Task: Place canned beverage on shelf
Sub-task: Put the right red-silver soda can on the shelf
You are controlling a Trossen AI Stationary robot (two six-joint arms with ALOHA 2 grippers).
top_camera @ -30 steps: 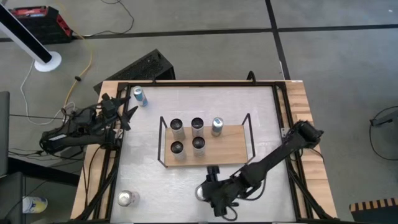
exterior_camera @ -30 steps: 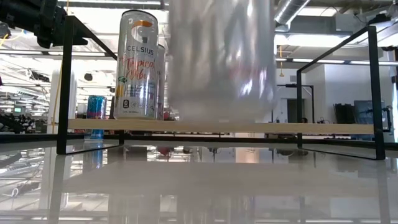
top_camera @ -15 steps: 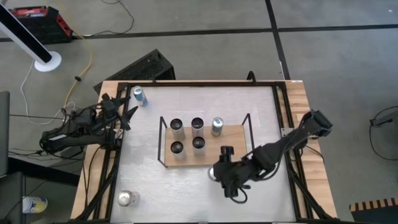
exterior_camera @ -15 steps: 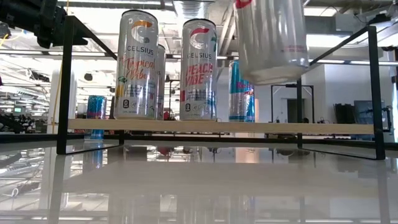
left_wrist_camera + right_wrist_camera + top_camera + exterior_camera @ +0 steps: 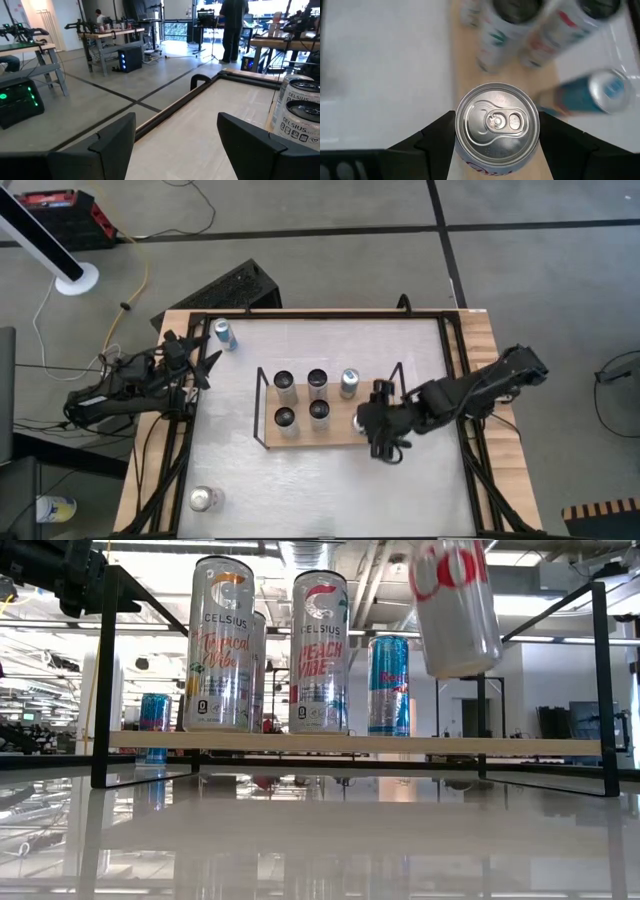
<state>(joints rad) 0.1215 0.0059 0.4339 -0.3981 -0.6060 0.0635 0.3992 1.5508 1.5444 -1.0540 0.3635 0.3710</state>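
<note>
A: Right hand (image 5: 366, 420) clamped on the canned beverage (image 5: 456, 606), one finger on each side of it in the right wrist view. Can held in the air, clear of the board, tilted a little in the low view.

B: Where, relative to the shelf (image 5: 372, 393)?

A: Over its right half, near the front edge and inside the right end rail. Five cans stand there already: four tall ones (image 5: 284, 381) in a square on the left half, one blue can (image 5: 349, 383) at the back toward the right. The bare wood under the held can looks free.

B: So the step in hand?

A: Carry is about finished, I judge; placing not yet done. Next move calls for righting the can, carrying it on toward the back right, beside the blue can, lowering it until its base meets the wood, then parting the fingers.

B: Risks?

A: Blue can is near, and the end rail is just beside the arm. A tilted set-down could tip it.

B: Left arm?

A: Left hand (image 5: 200, 364) waits at the left edge of the tabletop (image 5: 330, 490), fingers apart, holding nothing. Two more cans stand off the shelf: one (image 5: 225, 334) at the far left corner, one (image 5: 204, 499) at the near left.
</note>
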